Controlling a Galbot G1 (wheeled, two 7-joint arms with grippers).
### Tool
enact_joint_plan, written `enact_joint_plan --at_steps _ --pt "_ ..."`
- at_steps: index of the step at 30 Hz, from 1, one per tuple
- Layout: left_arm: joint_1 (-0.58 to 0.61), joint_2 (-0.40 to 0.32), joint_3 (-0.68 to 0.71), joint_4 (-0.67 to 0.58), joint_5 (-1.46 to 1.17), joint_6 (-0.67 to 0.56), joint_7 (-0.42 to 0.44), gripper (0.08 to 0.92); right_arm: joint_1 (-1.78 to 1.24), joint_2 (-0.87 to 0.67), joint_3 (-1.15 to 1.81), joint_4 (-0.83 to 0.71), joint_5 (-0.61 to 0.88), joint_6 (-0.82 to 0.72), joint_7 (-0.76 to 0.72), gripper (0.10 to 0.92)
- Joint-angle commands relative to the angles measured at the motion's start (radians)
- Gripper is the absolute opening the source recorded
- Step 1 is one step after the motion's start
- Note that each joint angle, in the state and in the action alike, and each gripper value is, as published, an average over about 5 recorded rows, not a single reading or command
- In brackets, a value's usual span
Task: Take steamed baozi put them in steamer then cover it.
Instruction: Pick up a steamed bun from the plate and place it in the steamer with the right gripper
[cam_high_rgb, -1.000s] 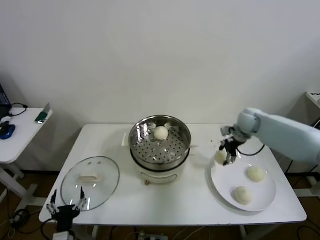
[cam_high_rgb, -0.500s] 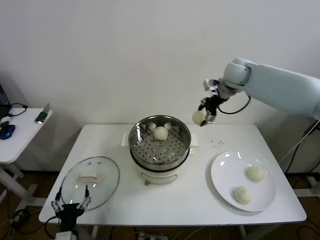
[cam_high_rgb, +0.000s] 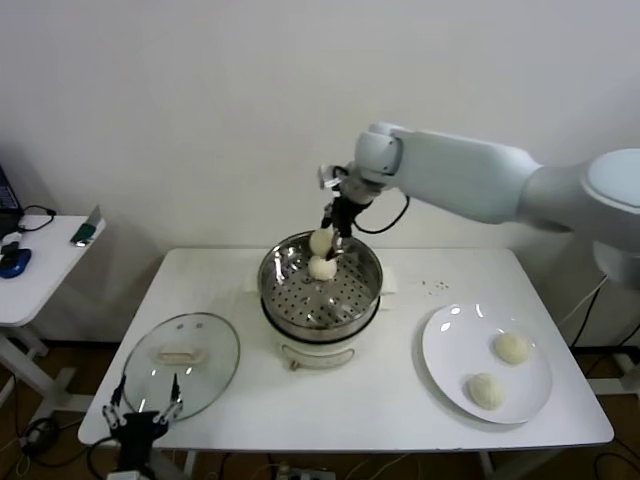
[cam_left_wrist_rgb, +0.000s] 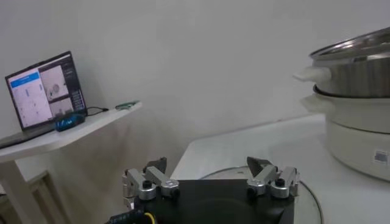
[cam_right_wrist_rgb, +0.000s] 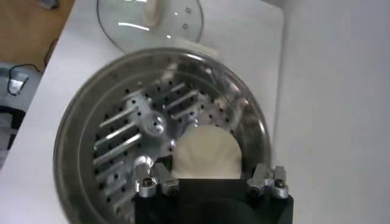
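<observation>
Now I see my right pincer (cam_high_rgb: 327, 236) over the far rim of the steamer (cam_high_rgb: 320, 290), pinching a bun (cam_high_rgb: 321, 240) above the holed basket floor. One more bun (cam_high_rgb: 322, 267) already lies inside the pot, right under the held one. From the right wrist, the held bun (cam_right_wrist_rgb: 206, 153) fills the gap between the fingers (cam_right_wrist_rgb: 152, 181), with the steel basket (cam_right_wrist_rgb: 122, 146) below it. Two buns (cam_high_rgb: 512, 347) (cam_high_rgb: 486, 390) rest on the white plate (cam_high_rgb: 450, 340) at the right of the bench (cam_high_rgb: 390, 400), well apart from the pot. Glass lid (cam_high_rgb: 180, 363) lies flat on the bench's near left corner. Left pincer (cam_high_rgb: 140, 412) hangs at that corner just beside the lid, fingers (cam_left_wrist_rgb: 141, 182) spread wide, gripping nothing.
</observation>
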Motion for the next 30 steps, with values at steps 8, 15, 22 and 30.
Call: enact_joint_plan --at_steps 8,15,22,30 --pt "0.014 -0.003 -0.008 -0.007 -0.009 -0.006 0.007 0.823 -0.151 0.143 -0.012 -0.106 -0.060 0.001 0.013 0.721" --pt "0.005 -0.004 -0.007 -0.005 -0.005 -0.001 0.009 0.823 -0.160 0.143 -0.012 -0.117 -0.076 0.005 0.013 0.742" --pt "-0.003 -0.002 -0.007 0.000 -0.004 0.001 0.007 0.823 -0.147 0.126 0.004 -0.106 -0.087 0.003 0.016 0.820" --pt "-0.007 0.001 -0.005 0.003 -0.003 0.003 0.006 0.823 0.014 -0.018 -0.022 0.032 -0.084 0.027 -0.025 0.823"
